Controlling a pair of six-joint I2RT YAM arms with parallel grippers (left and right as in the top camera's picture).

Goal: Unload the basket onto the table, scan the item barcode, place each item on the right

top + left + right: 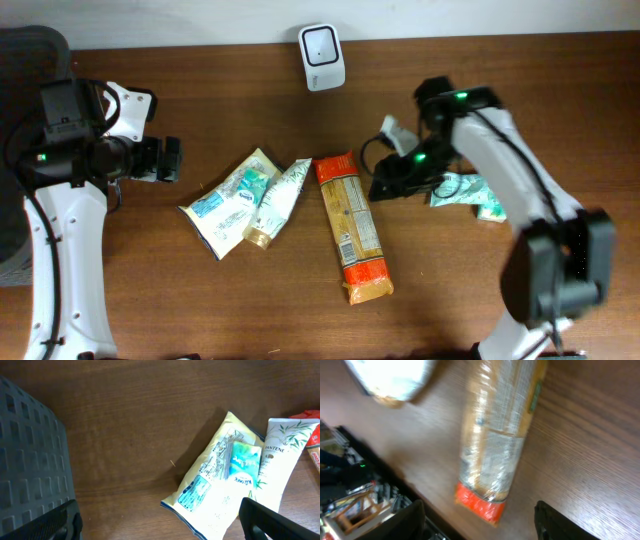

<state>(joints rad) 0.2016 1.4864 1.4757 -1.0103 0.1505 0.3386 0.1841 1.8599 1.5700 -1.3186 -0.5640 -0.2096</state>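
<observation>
Scanner: a white, rounded-square barcode scanner (pixel 321 56) stands at the far edge of the brown wooden table (pixel 200 310), just below the pale wall.
Item under the right arm: a long orange-ended clear plastic packet (pixel 352 226) lies lengthwise mid-table, near the right gripper (pixel 386 186).
Right wrist only: the packet (pixel 495 445) is blurred and runs down the middle of the view; the dark fingers (pixel 407 522) stand spread at the lower corners with nothing between them.
Left gripper (pixel 171 160): it hangs at the left side, apart from every item.
Left wrist only: its black fingertips (pixel 55 522) are wide apart and empty; a dark grid-patterned panel (pixel 30 460) fills the left of the view.
Other items: a pale yellow pouch with a blue label (pixel 226 204) touches a white squeeze tube (pixel 281 199), which lies just beside the orange packet; green sachets (pixel 466 190) lie partly under the right arm.
Writing: "PANTENE" reads on the tube (pixel 280 460); the pouch's print (pixel 215 480) is too small to read.
Open room: bare wood lies between the left gripper and the pouch, and along the near edge.
</observation>
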